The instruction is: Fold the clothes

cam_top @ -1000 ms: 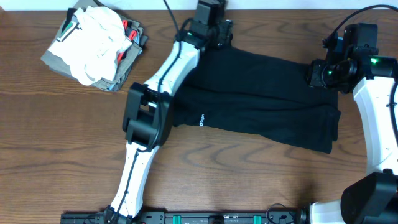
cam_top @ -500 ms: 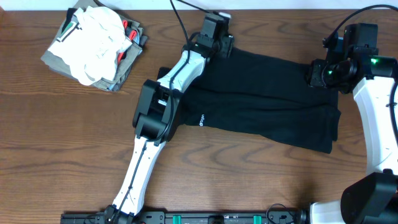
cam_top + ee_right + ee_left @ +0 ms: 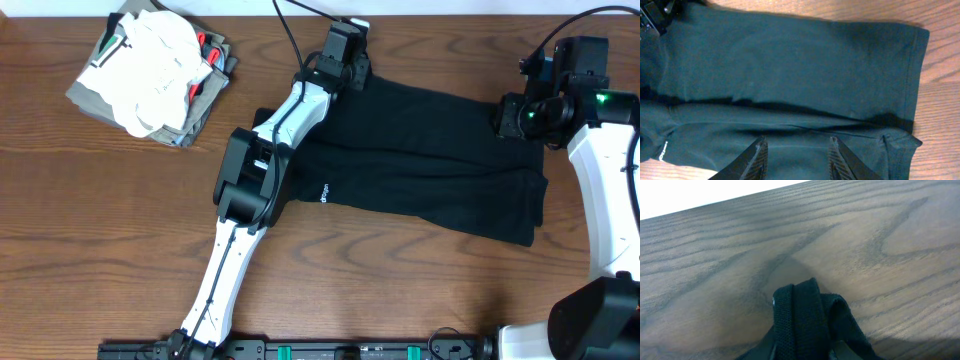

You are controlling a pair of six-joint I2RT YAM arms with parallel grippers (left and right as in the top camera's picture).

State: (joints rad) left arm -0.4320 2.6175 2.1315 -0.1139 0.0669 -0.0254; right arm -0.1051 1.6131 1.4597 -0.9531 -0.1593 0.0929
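Observation:
The clothes (image 3: 430, 150), a black garment with a small white logo (image 3: 324, 194), lie spread flat across the table's middle and right. My left gripper (image 3: 345, 62) is at the garment's far left corner. In the left wrist view a bunched ridge of black hem (image 3: 800, 315) stands up between the jaws, so my left gripper (image 3: 801, 352) is shut on it. My right gripper (image 3: 515, 118) hovers over the garment's far right end. In the right wrist view it (image 3: 797, 145) stands open above flat fabric (image 3: 790, 65), holding nothing.
A pile of white, olive-grey and red folded garments (image 3: 155, 75) sits at the table's far left corner. The table's far edge (image 3: 715, 202) runs just behind the left gripper. Bare wood (image 3: 420, 290) lies in front of the garment.
My left arm has come down and its jaws have closed on the garment's far left corner, bunching the hem up. The right arm has not moved.

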